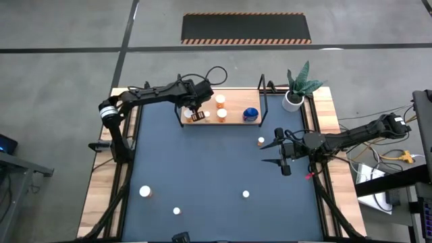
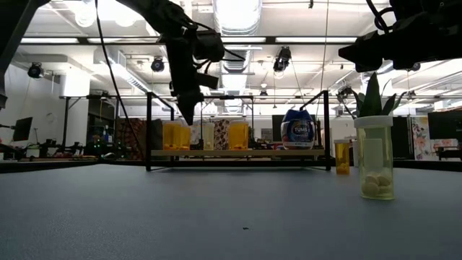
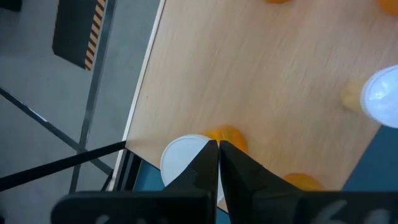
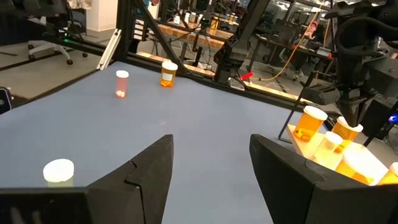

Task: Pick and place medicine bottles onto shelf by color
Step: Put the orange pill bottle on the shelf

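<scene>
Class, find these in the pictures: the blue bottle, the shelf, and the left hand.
blue bottle (image 1: 251, 114), high view, its cap.
shelf (image 1: 233, 119), high view, wooden board.
left hand (image 3: 218, 149), left wrist view, between its closed fingertips.

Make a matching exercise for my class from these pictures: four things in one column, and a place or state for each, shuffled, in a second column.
Things:
1. left gripper
2. right gripper
3. blue bottle
4. plant pot

Places or states:
A. jaws open, over the mat
B. far right corner of the table
C. jaws shut, above the shelf's left end
D. standing on the shelf's right end

Pairs: 1-C, 2-A, 3-D, 4-B
</scene>
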### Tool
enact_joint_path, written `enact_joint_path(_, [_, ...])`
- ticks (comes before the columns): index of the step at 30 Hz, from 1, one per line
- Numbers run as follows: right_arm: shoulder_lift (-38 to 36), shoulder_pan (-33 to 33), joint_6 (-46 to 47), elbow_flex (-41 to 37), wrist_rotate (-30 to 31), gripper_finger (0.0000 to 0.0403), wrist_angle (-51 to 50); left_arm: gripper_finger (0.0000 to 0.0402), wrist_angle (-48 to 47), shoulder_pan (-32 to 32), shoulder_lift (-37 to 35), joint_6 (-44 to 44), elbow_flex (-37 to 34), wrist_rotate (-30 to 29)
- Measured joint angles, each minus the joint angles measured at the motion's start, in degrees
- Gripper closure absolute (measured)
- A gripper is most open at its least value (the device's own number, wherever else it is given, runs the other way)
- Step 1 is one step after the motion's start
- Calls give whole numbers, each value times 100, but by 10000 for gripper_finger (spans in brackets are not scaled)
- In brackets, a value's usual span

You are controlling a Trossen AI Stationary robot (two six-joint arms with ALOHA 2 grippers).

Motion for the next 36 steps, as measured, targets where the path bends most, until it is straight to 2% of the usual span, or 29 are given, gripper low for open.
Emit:
enact_joint_path(9, [0,-2,-2,0,-2,200,0,401,-55,-136,-92,-274,224,-18])
enact_joint_path(12, [0,-1,-1,0,0,200,5,401,-8,-530,-385,-629,434,2])
enact_joint_path(16, [0,-2,11,0,-1,200,19,401,385,-1384,-837,-752,534,-2])
enact_joint_path(23, [38,-1,237,0,191,200,-19,401,2112,-3188,-1392,-515,-10,11])
enact_joint_path(27, [74,-2,682,2,292,200,-14,401,3840,-3960,-1398,121,-727,27])
enact_joint_path(32, [90,-2,1140,2,295,200,356,401,7180,-4358,-1177,785,-1897,132])
enact_joint_path(36, [92,0,1452,2,295,200,873,401,8200,-4432,-1160,909,-2516,214])
